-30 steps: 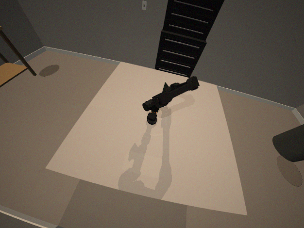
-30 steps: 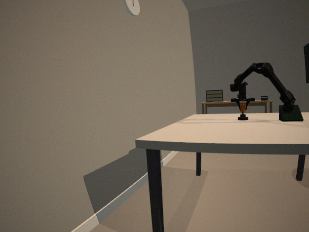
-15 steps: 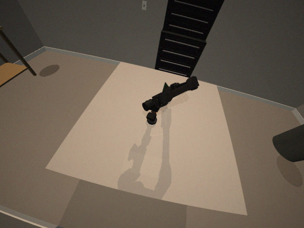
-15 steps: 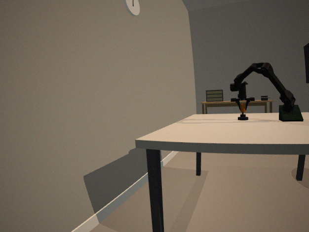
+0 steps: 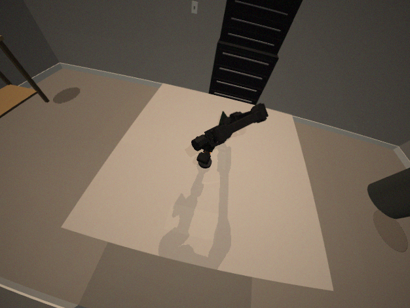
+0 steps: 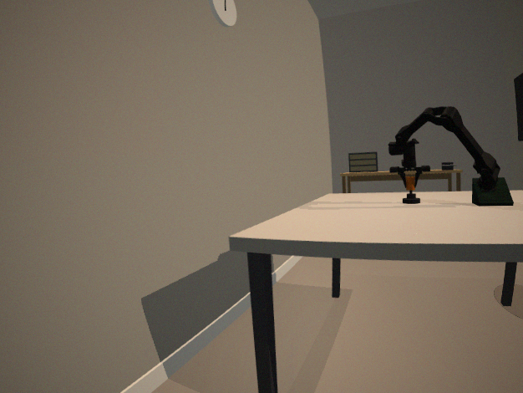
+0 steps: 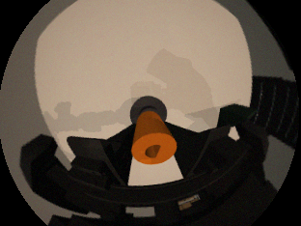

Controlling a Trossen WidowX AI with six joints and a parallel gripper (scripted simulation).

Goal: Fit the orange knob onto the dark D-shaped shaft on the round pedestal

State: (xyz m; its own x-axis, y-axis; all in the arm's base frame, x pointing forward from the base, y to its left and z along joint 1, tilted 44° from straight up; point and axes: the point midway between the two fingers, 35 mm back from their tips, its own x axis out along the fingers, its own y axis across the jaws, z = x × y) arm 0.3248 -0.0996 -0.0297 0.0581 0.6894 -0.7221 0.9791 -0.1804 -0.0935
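Knob (image 7: 153, 138), orange and tapered, is named first, though the pale surface (image 6: 380, 228) is the largest thing here, with the black arm (image 6: 464, 135) reaching toward 9 o'clock from its base in the exterior view. The fingers (image 6: 416, 176) are clamped on the knob (image 6: 409, 181), which hangs directly above the round pedestal (image 6: 411, 199); in the wrist view the pedestal (image 7: 139, 109) peeks out at the knob's 12 o'clock end.

A dark arm (image 5: 231, 127) reaches from the far side of the pale tabletop (image 5: 139, 185) toward its middle. Below its tip sits the round pedestal (image 5: 204, 160), with a sliver of orange knob (image 5: 207, 153) above it. A black drawer cabinet (image 5: 246, 59) stands behind.
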